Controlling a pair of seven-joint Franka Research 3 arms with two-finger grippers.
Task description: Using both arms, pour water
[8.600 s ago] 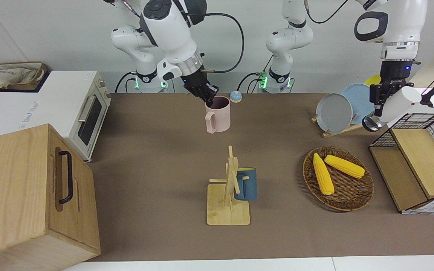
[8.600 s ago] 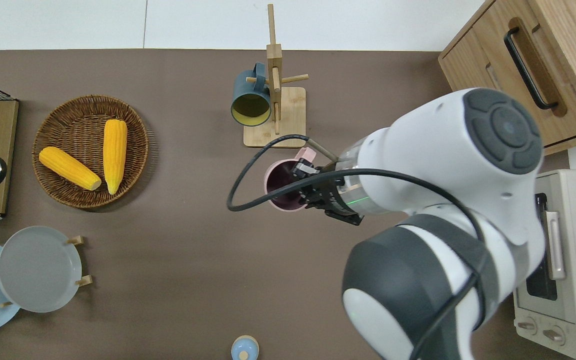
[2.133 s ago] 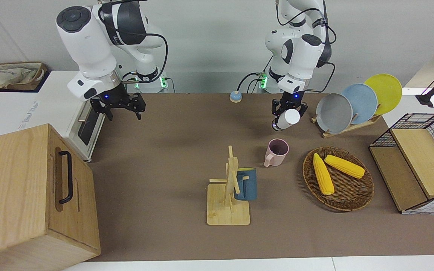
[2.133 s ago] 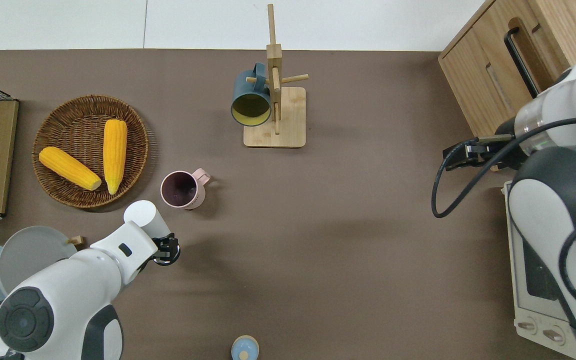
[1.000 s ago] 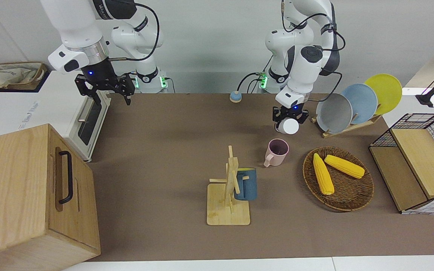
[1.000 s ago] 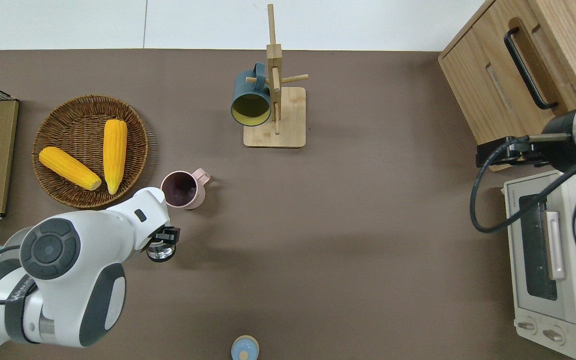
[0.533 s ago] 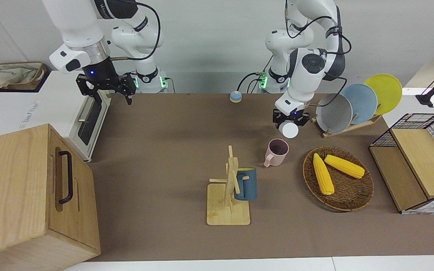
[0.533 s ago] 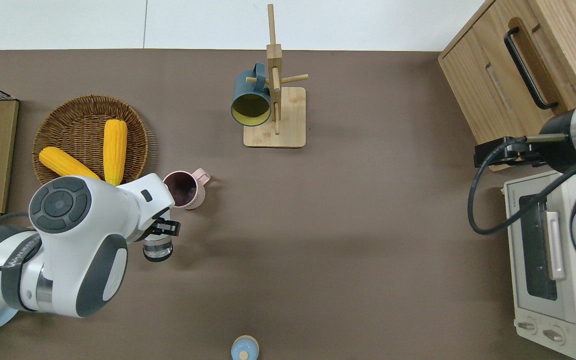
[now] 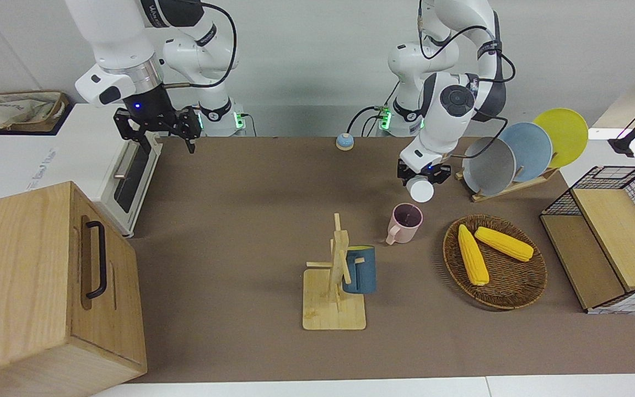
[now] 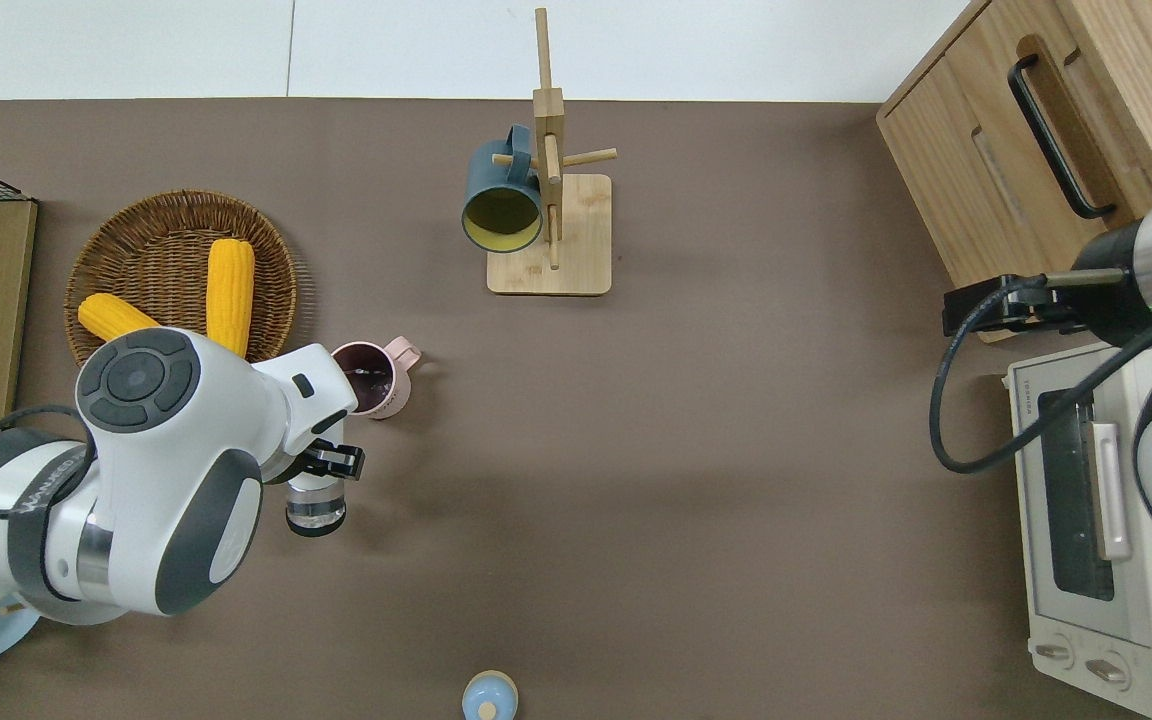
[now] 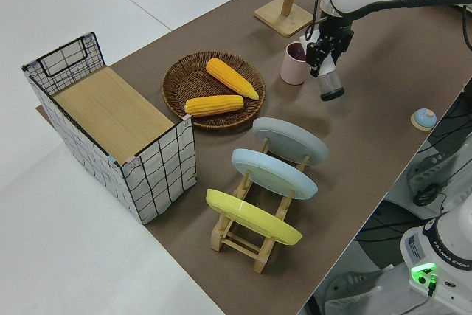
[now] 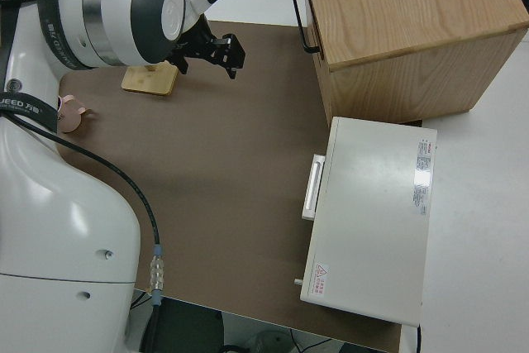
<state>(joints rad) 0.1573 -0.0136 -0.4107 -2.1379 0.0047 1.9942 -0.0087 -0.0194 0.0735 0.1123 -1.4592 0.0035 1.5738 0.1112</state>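
Currently my left tool (image 9: 423, 172) is pinched around a bottle (image 10: 316, 500) with a white top and clear base, held tilted beside the pink mug (image 9: 405, 221), its white end toward the mug. Compared with half a second ago, the arm has barely moved, and the bottle's white end sits at nearly the same spot in the front view. I judge this to be the tipping phase of the pour; no stream of water can be made out, so whether liquid is flowing cannot be confirmed.

The mug stands on the counter (image 9: 251, 220), just beside the wicker basket (image 9: 521, 295) of corn.

My right tool (image 9: 155, 132) is parked, fingers spread and empty, essentially where it was half a second ago.

Legible writing: "FRANKA EMIKA" on the left arm in the left side view. The toaster oven (image 12: 376, 212) carries labels too small to read.
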